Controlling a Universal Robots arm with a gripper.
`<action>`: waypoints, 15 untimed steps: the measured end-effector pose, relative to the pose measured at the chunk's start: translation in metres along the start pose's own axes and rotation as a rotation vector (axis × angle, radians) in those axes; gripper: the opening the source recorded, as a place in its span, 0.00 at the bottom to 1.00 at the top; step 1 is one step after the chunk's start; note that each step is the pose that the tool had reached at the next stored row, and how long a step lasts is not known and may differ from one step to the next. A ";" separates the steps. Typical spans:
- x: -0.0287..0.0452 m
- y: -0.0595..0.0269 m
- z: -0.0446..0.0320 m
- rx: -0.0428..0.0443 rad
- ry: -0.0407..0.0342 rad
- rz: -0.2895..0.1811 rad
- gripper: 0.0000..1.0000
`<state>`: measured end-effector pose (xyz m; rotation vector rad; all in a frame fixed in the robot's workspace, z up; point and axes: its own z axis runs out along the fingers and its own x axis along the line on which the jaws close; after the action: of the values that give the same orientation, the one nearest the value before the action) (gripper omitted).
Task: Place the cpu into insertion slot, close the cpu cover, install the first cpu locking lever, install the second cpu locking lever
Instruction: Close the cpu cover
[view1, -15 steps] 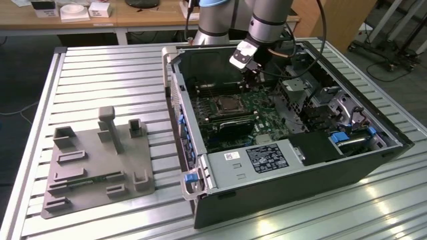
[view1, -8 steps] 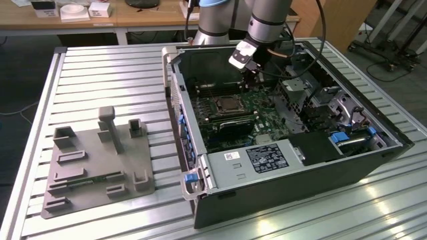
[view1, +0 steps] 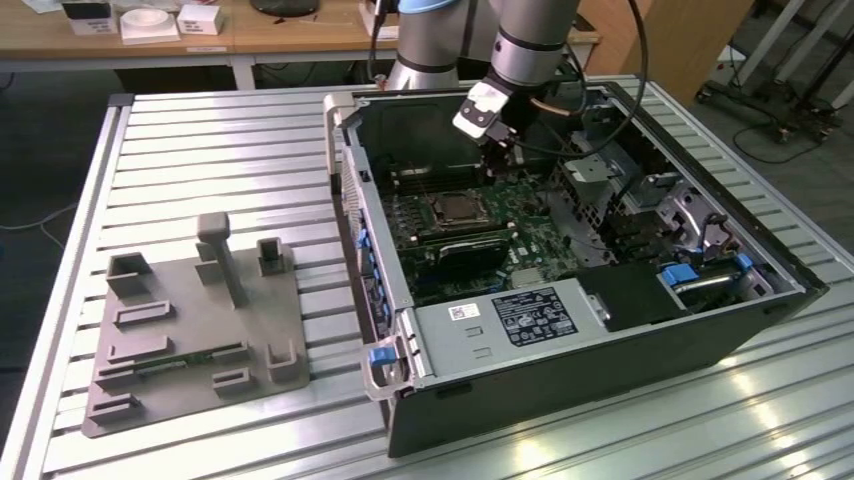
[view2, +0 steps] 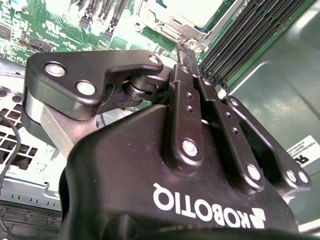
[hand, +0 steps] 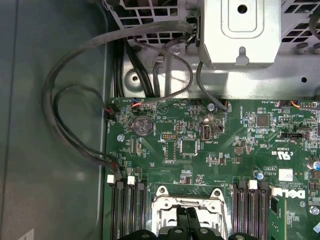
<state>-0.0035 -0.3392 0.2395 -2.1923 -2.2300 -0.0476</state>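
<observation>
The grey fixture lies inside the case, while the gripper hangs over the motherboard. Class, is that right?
No. The exterior view shows the grey fixture on the table, outside the case, to the exterior view's left of it. The gripper does hang over the motherboard.

Arm (view1: 534, 40): grey cylindrical metal segments, coming down steeply from the top edge of the exterior view.
Wrist (view1: 482, 106): pale silvery block with black cabling alongside, tilted toward the exterior view's left.
Gripper (view1: 502, 152): black two-finger metal unit with bolted linkage bars, pointing downward. Also seen in both wrist views (view2: 181, 49) (hand: 187, 219).
Fingers (view2: 187, 100): drawn together, tips meeting with no gap between them (hand: 181, 221).
</observation>
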 end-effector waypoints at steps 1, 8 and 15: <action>0.0000 -0.0006 0.0000 0.0000 0.0000 0.000 0.11; 0.0001 -0.0052 0.0002 0.0000 0.0001 0.000 0.11; 0.0001 -0.0088 0.0003 0.0000 0.0002 -0.001 0.11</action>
<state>-0.0123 -0.3392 0.2392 -2.1907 -2.2315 -0.0478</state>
